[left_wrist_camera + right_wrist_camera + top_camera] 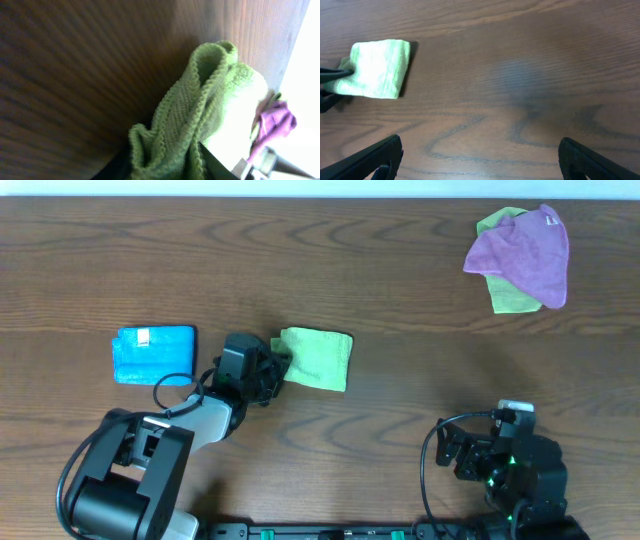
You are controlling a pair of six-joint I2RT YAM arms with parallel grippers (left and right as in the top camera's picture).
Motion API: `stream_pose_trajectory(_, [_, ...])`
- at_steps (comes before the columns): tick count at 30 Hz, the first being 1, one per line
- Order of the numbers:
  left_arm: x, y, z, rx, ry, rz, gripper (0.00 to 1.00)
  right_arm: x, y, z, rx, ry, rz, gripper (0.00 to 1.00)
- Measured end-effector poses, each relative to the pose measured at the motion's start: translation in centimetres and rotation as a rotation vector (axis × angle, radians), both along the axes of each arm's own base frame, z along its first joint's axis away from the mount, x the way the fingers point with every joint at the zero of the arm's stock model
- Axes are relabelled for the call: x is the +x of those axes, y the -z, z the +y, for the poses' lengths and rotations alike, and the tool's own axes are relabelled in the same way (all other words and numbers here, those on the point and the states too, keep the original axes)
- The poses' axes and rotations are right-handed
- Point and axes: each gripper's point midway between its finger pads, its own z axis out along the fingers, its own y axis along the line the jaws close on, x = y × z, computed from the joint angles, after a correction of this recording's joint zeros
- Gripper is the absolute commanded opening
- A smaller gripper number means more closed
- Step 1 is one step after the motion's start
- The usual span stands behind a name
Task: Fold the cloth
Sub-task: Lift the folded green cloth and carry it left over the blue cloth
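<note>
The left tool [280, 363] has its fingers drawn in on the near edge of the cloth [320, 358]. In the left wrist view the lime-green fabric is bunched and stands up in folds between the two dark fingers [116, 169], its knitted hem curling away from them. The right wrist view shows the same grip from across the bench [400, 410]: one thin finger lies over the cloth's edge and one sits under it. The rest of the cloth lies flat on the wood straight ahead of this tool's fingertips as a compact, roughly square shape. The right tool [480, 145] stands spread wide with nothing between its fingers, raised well above bare wood. The cloth is well ahead of it and off to its left. Behind the left tool, on the side away from the cloth, lies a bright blue cloth [153, 355] folded into a rectangle. It carries a small white label [143, 336] near one edge, but any print on it is too small to read. Far ahead of both tools, towards the far right corner of the bench, a purple cloth [522, 252] lies crumpled over a second green cloth [508, 297], with a pale tag at its upper edge that cannot be read.
</note>
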Motion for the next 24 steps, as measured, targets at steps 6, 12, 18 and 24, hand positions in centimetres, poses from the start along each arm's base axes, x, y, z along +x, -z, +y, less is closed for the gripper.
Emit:
stream_pose_trajectory(6, [-0.1,0.4,0.3,0.022,-0.008,0.003,0.06,0.0,0.0,0.0,0.0,0.0,0.0,0.99])
stream_pose_trajectory(12, [0.7,-0.4,0.0,0.045,0.044,-0.087,0.06,0.0,0.0,0.0,0.0,0.0,0.0,0.99])
stream_pose_trajectory(18, [1.7,-2.1,-0.8,0.052,0.136,-0.216,0.06,0.0,0.0,0.0,0.0,0.0,0.0,0.99])
stream_pose_trajectory(24, [2.3,-3.4,0.7,0.024,0.174,-0.261,0.06,0.0,0.0,0.0,0.0,0.0,0.0,0.99])
